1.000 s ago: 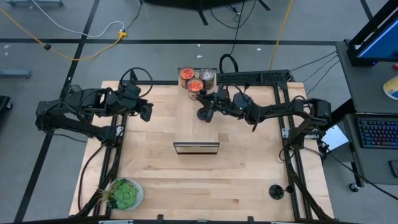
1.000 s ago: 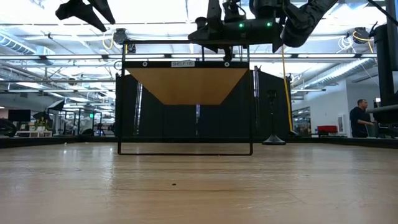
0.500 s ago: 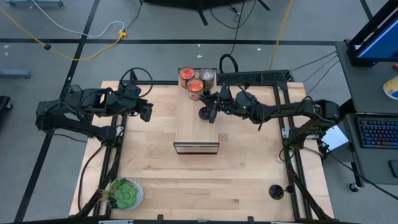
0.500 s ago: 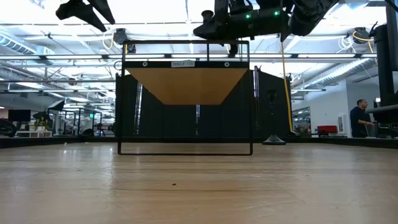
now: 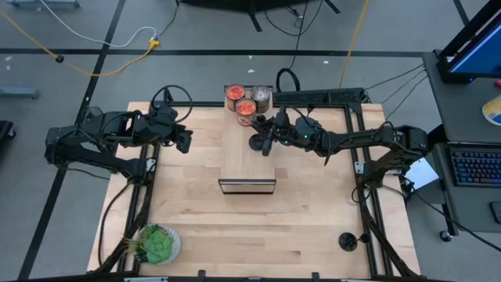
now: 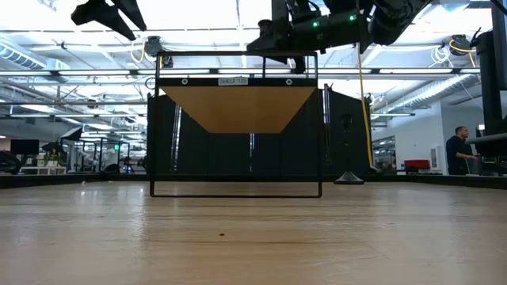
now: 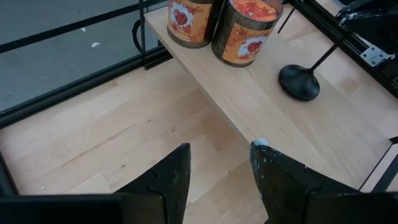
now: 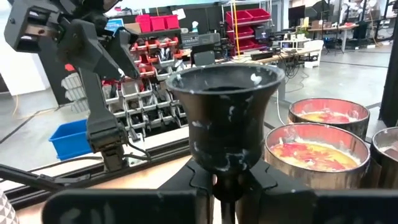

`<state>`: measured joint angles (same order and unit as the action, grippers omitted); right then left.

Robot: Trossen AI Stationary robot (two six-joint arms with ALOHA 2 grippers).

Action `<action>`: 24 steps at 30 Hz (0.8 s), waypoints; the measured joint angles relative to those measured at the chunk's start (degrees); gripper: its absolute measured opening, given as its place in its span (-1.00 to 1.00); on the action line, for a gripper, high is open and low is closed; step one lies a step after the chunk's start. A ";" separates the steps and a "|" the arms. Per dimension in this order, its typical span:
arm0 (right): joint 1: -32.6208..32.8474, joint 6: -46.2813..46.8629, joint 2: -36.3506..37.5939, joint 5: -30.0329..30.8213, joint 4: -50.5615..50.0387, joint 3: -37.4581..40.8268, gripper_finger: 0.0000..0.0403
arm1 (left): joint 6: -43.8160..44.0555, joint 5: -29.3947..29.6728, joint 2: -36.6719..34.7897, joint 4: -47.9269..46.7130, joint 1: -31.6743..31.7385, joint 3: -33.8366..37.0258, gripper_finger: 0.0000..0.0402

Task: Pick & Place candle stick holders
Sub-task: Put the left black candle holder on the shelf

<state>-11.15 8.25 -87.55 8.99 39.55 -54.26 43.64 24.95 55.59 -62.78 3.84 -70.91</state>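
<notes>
Shelf [image 5: 246,160]: our right gripper [image 5: 266,141] nudged to the right.
Holder [image 5: 261,144]: upright, cup up, fingers clamped on stem.
Left gripper [image 7: 217,171]: apart.

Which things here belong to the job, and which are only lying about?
For the job:
- candle holder on the shelf, at the right gripper
- candle holder at the table's corner

Lying about:
- two candle jars
- grey jar
- plant
</notes>
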 joint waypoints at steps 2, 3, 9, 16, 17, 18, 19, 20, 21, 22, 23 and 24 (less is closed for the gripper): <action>0.01 0.02 0.00 0.00 0.02 0.00 -0.82 | 0.00 0.00 0.00 0.00 0.00 0.00 -0.14; 0.00 0.02 0.00 0.00 0.00 0.00 -0.80 | 0.00 0.01 0.00 0.00 0.00 0.00 -0.14; 0.00 0.02 0.00 0.00 0.02 0.00 -0.75 | 0.02 0.02 0.00 0.00 0.00 0.00 -0.14; 0.26 0.04 0.00 -0.01 0.02 0.00 -0.72 | 0.04 0.00 0.00 0.00 0.00 0.00 -0.14; 0.39 0.04 0.00 0.12 0.02 0.00 -0.71 | 0.04 0.00 0.00 0.01 0.00 0.00 -0.14; 0.52 0.04 0.00 0.20 0.02 0.00 -0.71 | 0.04 0.00 0.00 0.00 0.00 0.00 -0.14; 0.68 0.04 0.00 0.22 0.02 0.00 -0.70 | 0.04 0.00 0.00 0.00 0.00 0.00 -0.14; 0.77 0.04 0.00 0.22 0.02 0.00 -0.70 | 0.04 0.02 0.00 0.00 0.00 0.00 -0.14; 0.85 0.04 0.02 0.22 0.02 0.00 -0.69 | 0.04 0.00 0.00 0.00 0.00 0.00 -0.14; 0.98 0.04 0.09 0.23 -0.05 0.00 -0.68 | 0.04 0.01 0.00 0.00 0.00 0.00 -0.14; 1.10 0.04 0.14 0.33 -0.13 0.00 -0.68 | 0.04 0.00 0.00 0.00 0.00 0.00 -0.14; 1.15 0.04 0.17 0.82 -0.20 0.00 -0.67 | 0.04 0.00 0.00 0.00 0.00 0.00 -0.14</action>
<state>-10.00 8.29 -87.37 9.81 39.36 -54.26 43.68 24.95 55.59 -62.78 3.84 -70.91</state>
